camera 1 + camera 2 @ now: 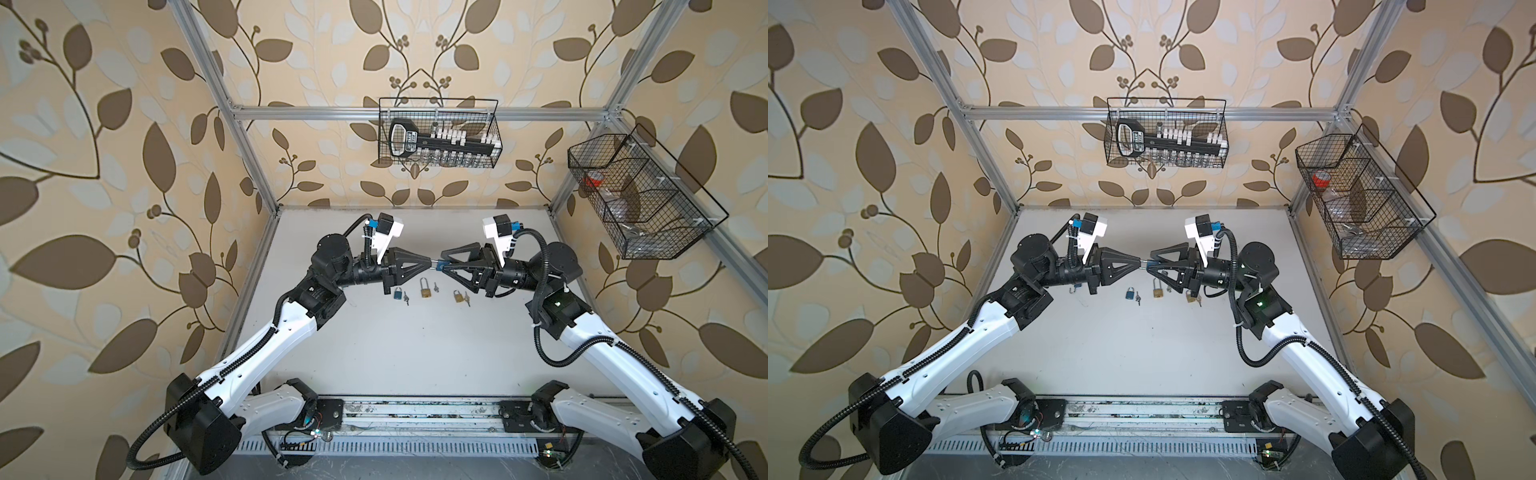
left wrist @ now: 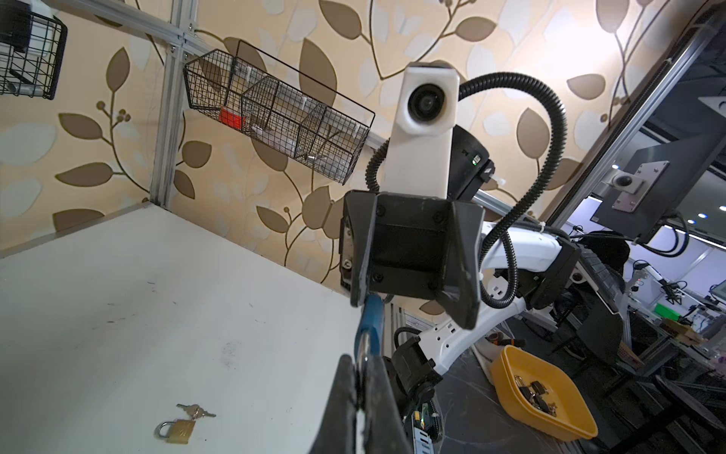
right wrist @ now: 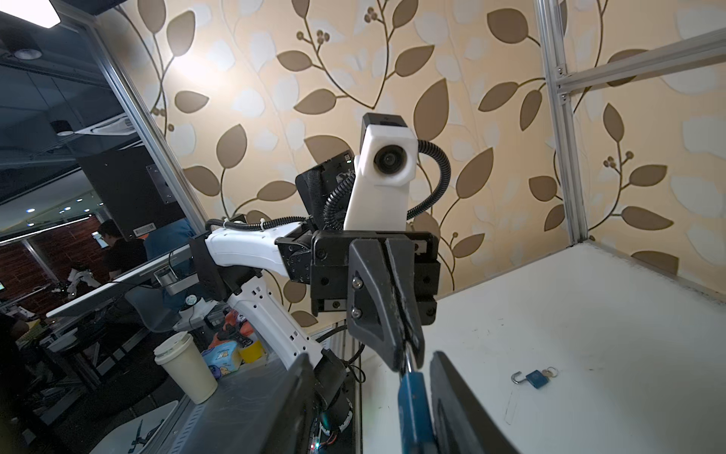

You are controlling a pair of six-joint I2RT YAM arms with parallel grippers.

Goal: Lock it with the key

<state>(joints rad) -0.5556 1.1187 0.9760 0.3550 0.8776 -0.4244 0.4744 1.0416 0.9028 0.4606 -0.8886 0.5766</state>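
scuffed white tabletop (image 1: 415, 365) inside an aluminium frame, leaf-patterned walls all round. i report from the near edge outward.

both arms rise from the near rail and lean inward to meet over the middle. on the tabletop under that meeting point i see a row of locks. a loose blue padlock (image 1: 397, 293) has keys (image 1: 405, 298) just beside it. a long-shackled brass padlock (image 1: 425, 289) has a lone key (image 1: 435, 286) near it. a short brass padlock (image 1: 458, 296) has a key pair (image 1: 466, 298) just beside it. the right wrist view also shows an open blue padlock (image 3: 535, 379), shackle swung out, lying on the tabletop beyond the left end effector (image 3: 406, 355).

above the row, off the surface, is the held blue padlock (image 3: 412, 408). left end effector: fingers together, clamped on its steel shackle. right end effector (image 1: 444, 262): fingers apart, standing either side of the blue body, which sits close against one finger and clear of the other. whether a key sits in this lock i cannot tell.

farthest: a wire basket (image 1: 384, 124) on the back rail holds a black-and-white tool (image 1: 415, 139). a compartmented basket (image 1: 665, 232) on the right-hand frame has a red item (image 1: 593, 180) inside.
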